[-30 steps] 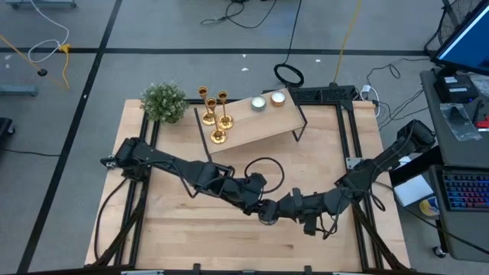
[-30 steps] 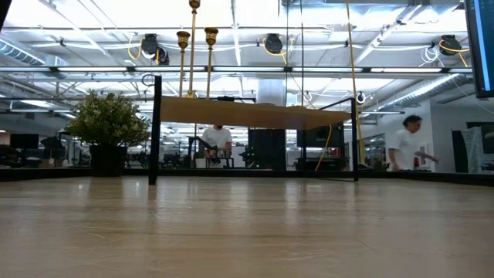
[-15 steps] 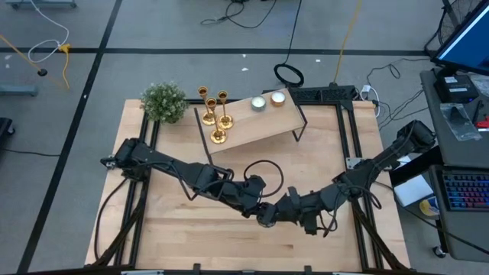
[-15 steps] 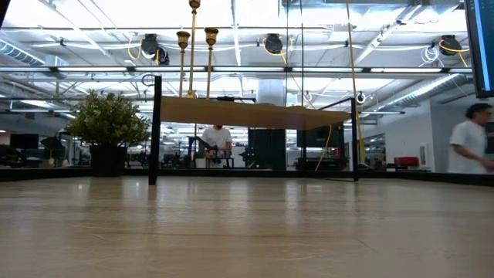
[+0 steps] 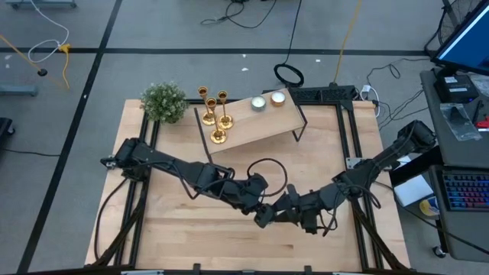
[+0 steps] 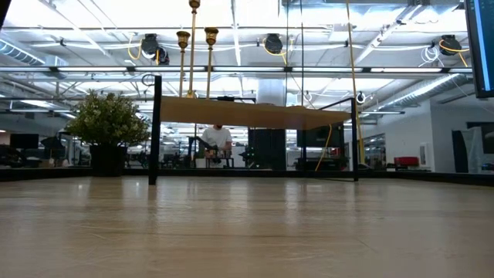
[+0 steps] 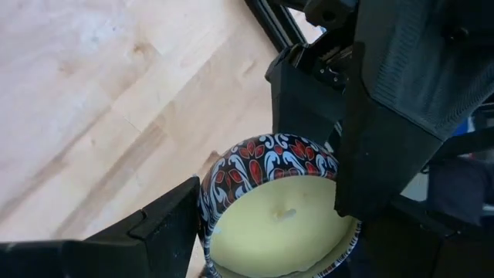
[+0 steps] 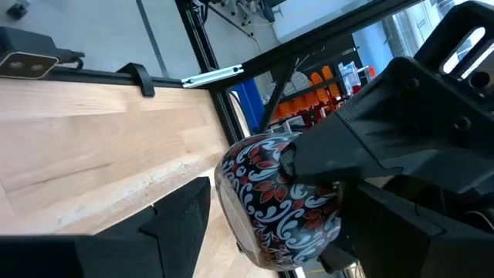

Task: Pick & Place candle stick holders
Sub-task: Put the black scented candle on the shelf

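Both hands turned nearly in place at lower centre. Left gripper [image 5: 263,219] and right gripper [image 5: 276,208] clamped together on patterned candle tin [image 7: 270,202]. Candle stick holders [image 5: 215,116] unmoved, upper left on shelf [image 5: 260,122].

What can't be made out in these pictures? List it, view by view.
- Tin: in the high view it is hidden under the left hand and right hand, which meet mid-table. Its lower part is cut off by the left wrist view's edge.
- Low view: neither hand nor the tin shows.
- Tealights: in the low view they are hidden by the shelf board, seen edge-on.
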Controlling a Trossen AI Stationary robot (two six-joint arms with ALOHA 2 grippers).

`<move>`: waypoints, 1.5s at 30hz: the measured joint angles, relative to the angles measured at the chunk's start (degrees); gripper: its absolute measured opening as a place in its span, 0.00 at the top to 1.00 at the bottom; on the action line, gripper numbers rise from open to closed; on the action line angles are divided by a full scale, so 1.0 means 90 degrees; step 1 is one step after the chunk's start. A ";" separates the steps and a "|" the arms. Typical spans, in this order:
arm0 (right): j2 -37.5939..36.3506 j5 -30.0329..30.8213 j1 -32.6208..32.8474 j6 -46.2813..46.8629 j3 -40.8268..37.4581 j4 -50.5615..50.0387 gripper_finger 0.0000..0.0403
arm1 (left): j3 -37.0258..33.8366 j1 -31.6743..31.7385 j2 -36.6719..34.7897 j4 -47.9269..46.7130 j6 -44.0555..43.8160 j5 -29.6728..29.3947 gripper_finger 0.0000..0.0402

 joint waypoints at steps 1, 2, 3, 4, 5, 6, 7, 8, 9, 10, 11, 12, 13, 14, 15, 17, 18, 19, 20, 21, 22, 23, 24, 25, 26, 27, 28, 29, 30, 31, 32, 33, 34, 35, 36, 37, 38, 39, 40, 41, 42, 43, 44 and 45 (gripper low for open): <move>0.0000 -0.0014 -0.0034 -0.0016 0.0000 -0.0002 0.34 | 0.0000 0.0007 0.0000 -0.0007 0.0060 0.0000 0.26; 0.0000 -0.0024 -0.0069 -0.0023 0.0000 -0.0003 0.34 | 0.0000 0.0016 0.0000 0.0002 0.0118 0.0002 0.26; 0.0000 -0.0023 -0.0104 -0.0057 0.0000 -0.0008 0.34 | 0.0000 0.0029 0.0000 0.0017 0.0173 0.0002 0.26; 0.0000 -0.0024 -0.0146 -0.0121 0.0000 -0.0014 0.34 | 0.0000 0.0050 0.0000 0.0038 0.0212 0.0006 0.26; 0.0000 -0.0020 -0.0191 -0.0226 0.0000 -0.0018 0.34 | 0.0000 0.0067 0.0000 0.0066 0.0269 0.0009 0.26; 0.0000 -0.0014 -0.0242 -0.0357 0.0000 -0.0023 0.34 | 0.0000 0.0090 0.0000 0.0115 0.0335 0.0011 0.26; 0.0000 -0.0010 -0.0303 -0.0489 0.0000 -0.0030 0.34 | 0.0000 0.0103 0.0000 0.0177 0.0398 0.0031 0.26; 0.0000 0.0000 -0.0367 -0.0653 0.0000 -0.0039 0.34 | 0.0000 0.0131 0.0000 0.0243 0.0457 0.0094 0.26; 0.0002 0.0000 -0.0434 -0.0800 0.0000 -0.0050 0.34 | 0.0000 0.0156 0.0000 0.0274 0.0485 0.0198 0.26; 0.0004 0.0005 -0.0502 -0.0925 0.0000 -0.0063 0.34 | 0.0000 0.0184 0.0000 0.0275 0.0486 0.0300 0.26; 0.0007 0.0024 -0.0557 -0.1033 0.0000 -0.0075 0.34 | 0.0000 0.0209 0.0000 0.0284 0.0485 0.0397 0.26; 0.0010 0.0050 -0.0614 -0.1145 0.0000 -0.0078 0.34 | 0.0000 0.0232 0.0000 0.0280 0.0492 0.0466 0.26; 0.0010 0.0056 -0.0659 -0.1245 0.0000 -0.0082 0.34 | 0.0000 0.0252 0.0000 0.0271 0.0525 0.0528 0.26; 0.0010 0.0062 -0.0685 -0.1328 0.0000 -0.0088 0.35 | 0.0000 0.0276 0.0000 0.0270 0.0560 0.0570 0.26; 0.0010 0.0080 -0.0707 -0.1407 0.0000 -0.0084 0.36 | 0.0000 0.0299 0.0000 0.0273 0.0605 0.0603 0.26; 0.0011 0.0083 -0.0718 -0.1548 0.0000 -0.0085 0.38 | 0.0000 0.0337 0.0000 0.0275 0.0654 0.0663 0.26; 0.0012 0.0083 -0.0704 -0.1600 0.0000 -0.0086 0.39 | 0.0000 0.0359 0.0000 0.0275 0.0671 0.0739 0.26; 0.0012 0.0095 -0.0676 -0.1627 0.0000 -0.0088 0.41 | 0.0000 0.0382 0.0000 0.0275 0.0668 0.0824 0.26; 0.0012 0.0102 -0.0658 -0.1628 0.0000 -0.0088 0.42 | 0.0000 0.0405 0.0000 0.0273 0.0661 0.0911 0.26; 0.0012 0.0105 -0.0653 -0.1600 0.0000 -0.0086 0.44 | 0.0000 0.0425 0.0000 0.0269 0.0652 0.1002 0.26; 0.0012 0.0107 -0.0653 -0.1542 0.0000 -0.0088 0.45 | 0.0000 0.0438 0.0000 0.0260 0.0647 0.1054 0.26; 0.0012 0.0104 -0.0653 -0.1490 -0.0002 -0.0088 0.46 | 0.0000 0.0448 0.0000 0.0252 0.0646 0.1078 0.26; 0.0012 0.0107 -0.0653 -0.1467 -0.0002 -0.0088 0.46 | 0.0000 0.0452 0.0000 0.0245 0.0646 0.1088 0.26; 0.0012 0.0107 -0.0653 -0.1456 -0.0002 -0.0090 0.47 | 0.0000 0.0454 0.0000 0.0243 0.0646 0.1102 0.26; 0.0012 0.0108 -0.0653 -0.1458 -0.0002 -0.0090 0.47 | 0.0000 0.0454 0.0000 0.0243 0.0646 0.1110 0.26; 0.0012 0.0119 -0.0653 -0.1468 -0.0002 -0.0092 0.48 | 0.0000 0.0454 0.0000 0.0239 0.0643 0.1112 0.26; 0.0012 0.0125 -0.0653 -0.1474 -0.0002 -0.0095 0.48 | 0.0000 0.0454 0.0000 0.0230 0.0641 0.1112 0.26; 0.0012 0.0126 -0.0653 -0.1477 -0.0002 -0.0105 0.48 | 0.0000 0.0454 0.0000 0.0218 0.0641 0.1111 0.26; 0.0012 0.0126 -0.0653 -0.1477 -0.0002 -0.0113 0.48 | 0.0000 0.0455 0.0000 0.0207 0.0641 0.1110 0.26; 0.0012 0.0130 -0.0653 -0.1474 -0.0002 -0.0115 0.48 | 0.0000 0.0456 0.0000 0.0203 0.0641 0.1110 0.26; 0.0012 0.0131 -0.0653 -0.1473 -0.0002 -0.0115 0.48 | 0.0000 0.0456 0.0000 0.0202 0.0641 0.1109 0.26; 0.0012 0.0131 -0.0653 -0.1473 -0.0002 -0.0115 0.48 | 0.0000 0.0456 0.0000 0.0200 0.0641 0.1110 0.26; 0.0012 0.0131 -0.0653 -0.1473 -0.0002 -0.0115 0.49 | 0.0000 0.0456 0.0000 0.0190 0.0638 0.1110 0.26; 0.0012 0.0131 -0.0653 -0.1473 -0.0002 -0.0122 0.50 | 0.0000 0.0456 0.0000 0.0166 0.0635 0.1110 0.26; 0.0012 0.0138 -0.0653 -0.1473 -0.0005 -0.0136 0.51 | 0.0000 0.0456 0.0000 0.0131 0.0627 0.1110 0.26; 0.0012 0.0140 -0.0653 -0.1473 -0.0007 -0.0146 0.52 | 0.0000 0.0456 -0.0002 0.0092 0.0621 0.1110 0.26; 0.0012 0.0142 -0.0653 -0.1473 -0.0007 -0.0173 0.54 | 0.0000 0.0456 -0.0002 0.0053 0.0619 0.1105 0.26; 0.0012 0.0143 -0.0653 -0.1473 -0.0007 -0.0189 0.55 | 0.0000 0.0456 -0.0002 0.0026 0.0619 0.1100 0.26; 0.0012 0.0143 -0.0650 -0.1473 -0.0007 -0.0201 0.57 | 0.0000 0.0456 -0.0002 0.0007 0.0616 0.1100 0.26; 0.0012 0.0144 -0.0650 -0.1473 -0.0007 -0.0203 0.59 | 0.0000 0.0456 -0.0002 -0.0006 0.0612 0.1102 0.26; 0.0012 0.0148 -0.0649 -0.1468 -0.0007 -0.0197 0.60 | 0.0000 0.0455 -0.0002 -0.0016 0.0605 0.1103 0.26; 0.0012 0.0155 -0.0650 -0.1445 -0.0007 -0.0193 0.62 | 0.0000 0.0452 -0.0002 -0.0020 0.0602 0.1088 0.26; 0.0014 0.0160 -0.0650 -0.1406 -0.0007 -0.0190 0.63 | 0.0000 0.0452 -0.0002 -0.0037 0.0603 0.1076 0.26; 0.0012 0.0176 -0.0650 -0.1347 -0.0007 -0.0196 0.64 | 0.0000 0.0451 -0.0002 -0.0060 0.0604 0.1046 0.26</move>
